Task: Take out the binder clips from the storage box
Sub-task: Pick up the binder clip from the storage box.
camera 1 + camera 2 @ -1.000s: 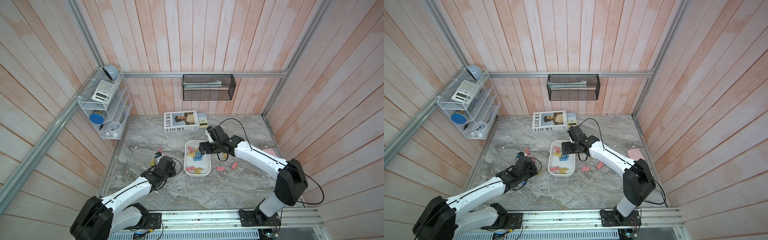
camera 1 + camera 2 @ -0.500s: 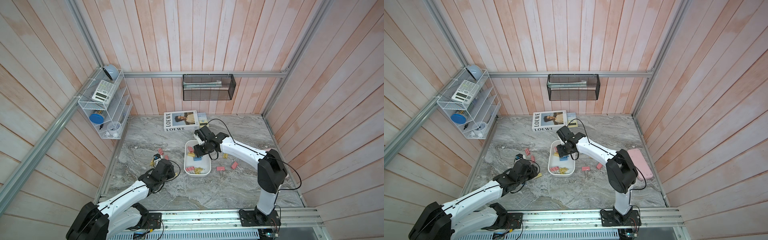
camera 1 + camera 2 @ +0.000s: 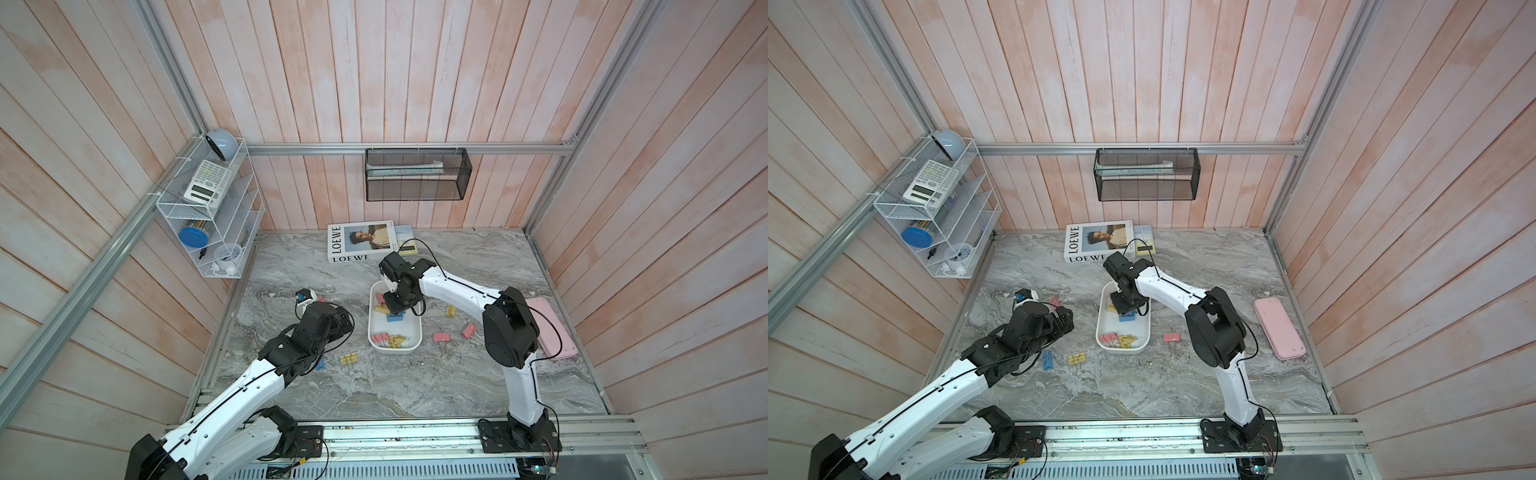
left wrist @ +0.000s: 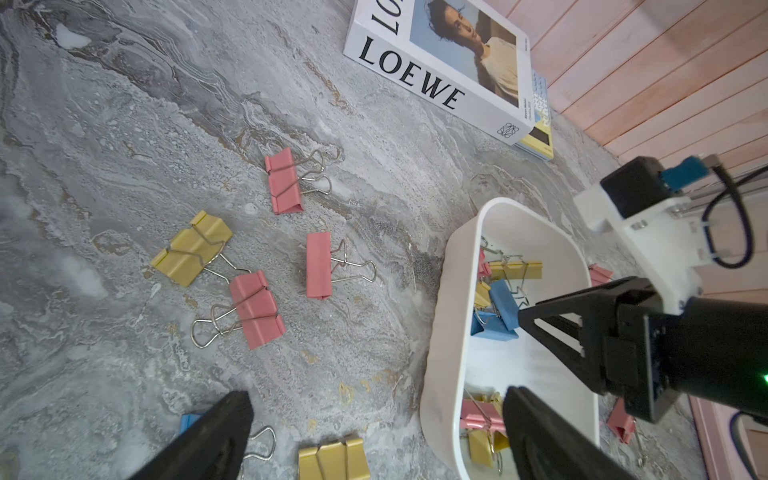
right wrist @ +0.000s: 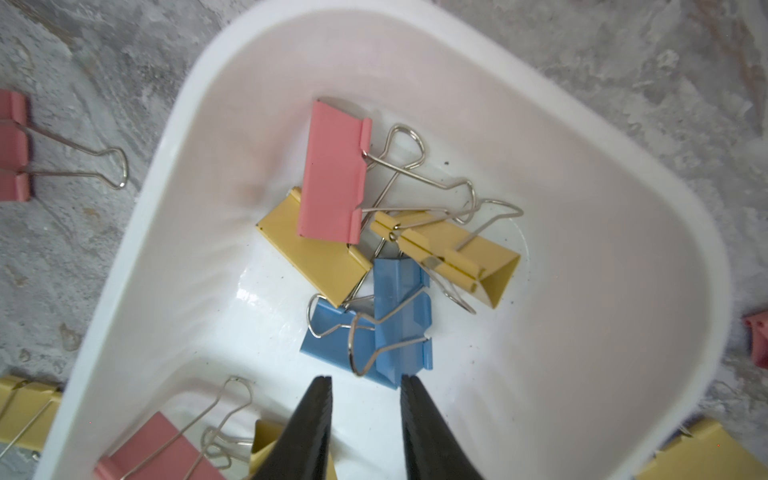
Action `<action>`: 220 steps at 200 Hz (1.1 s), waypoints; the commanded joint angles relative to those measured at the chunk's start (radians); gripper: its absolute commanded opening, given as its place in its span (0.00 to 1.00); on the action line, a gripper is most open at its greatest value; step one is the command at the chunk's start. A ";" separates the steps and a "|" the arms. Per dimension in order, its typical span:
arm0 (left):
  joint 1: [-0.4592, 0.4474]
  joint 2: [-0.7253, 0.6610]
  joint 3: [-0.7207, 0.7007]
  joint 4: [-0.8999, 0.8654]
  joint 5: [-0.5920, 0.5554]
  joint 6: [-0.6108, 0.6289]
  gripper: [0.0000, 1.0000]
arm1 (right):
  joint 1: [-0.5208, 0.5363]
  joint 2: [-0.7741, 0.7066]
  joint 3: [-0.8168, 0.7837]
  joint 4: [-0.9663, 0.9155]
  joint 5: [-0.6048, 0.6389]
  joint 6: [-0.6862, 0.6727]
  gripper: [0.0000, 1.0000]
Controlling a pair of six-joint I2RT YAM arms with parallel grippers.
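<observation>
Steeply angled, right arm [image 3: 453, 291] points into storage box [image 3: 395, 350], jaws narrowly parted; left arm's [image 3: 257, 382] jaws gape wide.

Left arm [image 3: 249, 386] is raised, left gripper [image 4: 376, 397] spread wide just beside the box [image 4: 440, 332]; right arm [image 3: 457, 291] bends down over the box, right gripper [image 5: 365, 380] pointing inside, jaws narrowly apart.

LOEWE book [image 3: 360, 241] @ back, blk mesh basket [image 3: 417, 180] on wall [image 3: 374, 83].

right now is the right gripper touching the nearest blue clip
Cannot tell. Right wrist view: nearest blue clip edges between right gripper tips, neither gap nor contact clear.
</observation>
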 commanded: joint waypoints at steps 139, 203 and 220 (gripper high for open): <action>0.007 0.015 0.087 -0.039 -0.008 0.038 1.00 | 0.004 -0.066 0.033 -0.061 0.099 -0.018 0.00; 0.007 0.126 0.175 -0.024 -0.029 0.067 1.00 | -0.022 -0.321 -0.128 -0.030 0.287 0.042 0.00; 0.007 0.145 0.190 -0.009 -0.020 0.074 1.00 | -0.052 -0.373 -0.178 0.017 0.332 0.045 0.00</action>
